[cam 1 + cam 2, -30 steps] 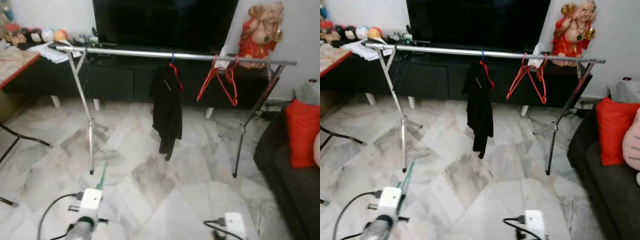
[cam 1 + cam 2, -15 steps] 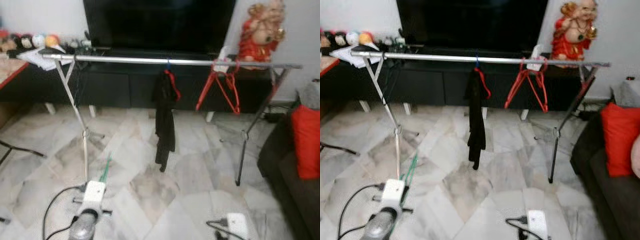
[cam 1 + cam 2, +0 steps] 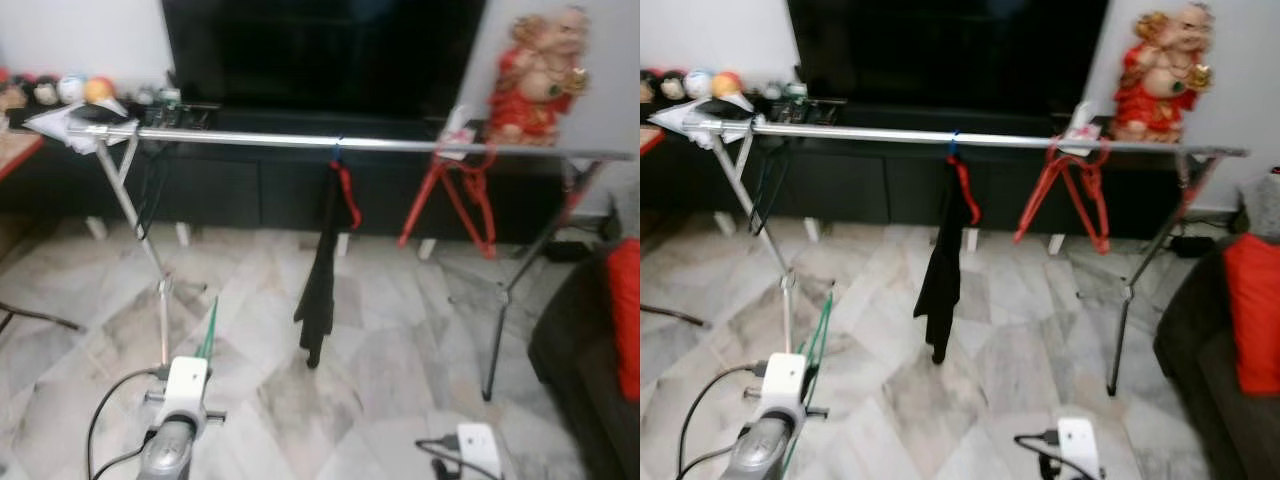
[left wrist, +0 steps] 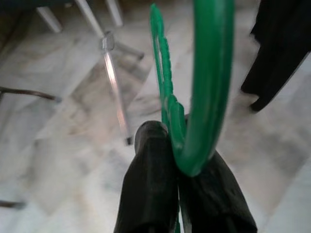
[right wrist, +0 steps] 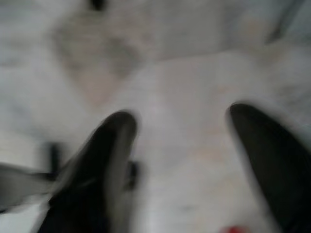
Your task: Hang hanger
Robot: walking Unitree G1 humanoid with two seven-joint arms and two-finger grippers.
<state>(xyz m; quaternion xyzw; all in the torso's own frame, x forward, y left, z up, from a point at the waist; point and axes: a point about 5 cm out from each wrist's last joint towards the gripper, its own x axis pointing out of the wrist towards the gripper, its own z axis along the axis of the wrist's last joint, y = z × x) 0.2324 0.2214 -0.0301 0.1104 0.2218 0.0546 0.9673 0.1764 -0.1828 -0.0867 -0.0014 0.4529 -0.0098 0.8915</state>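
Observation:
My left gripper (image 4: pixel 182 167) is shut on a green plastic hanger (image 4: pixel 206 82), low at the left; the hanger's tip (image 3: pixel 211 335) pokes up above the left wrist. Ahead stands a metal clothes rail (image 3: pixel 350 145) on crossed legs. A black garment (image 3: pixel 322 275) hangs from a red hanger near the rail's middle. Red empty hangers (image 3: pixel 462 195) hang further right. My right gripper (image 5: pixel 182 141) is open over the bare marble floor, with nothing between its fingers; its wrist (image 3: pixel 477 447) sits low at the right.
A black TV and a dark cabinet (image 3: pixel 250 180) stand behind the rail, with a red and gold figurine (image 3: pixel 540 75) on the right. A dark sofa with a red cushion (image 3: pixel 625 320) is at the right edge. Cables run from both wrists.
The whole view has shifted and the rail looks nearer and wider, so the camera has moved. The black garment has swung and turned edge-on. Both arms stay low.

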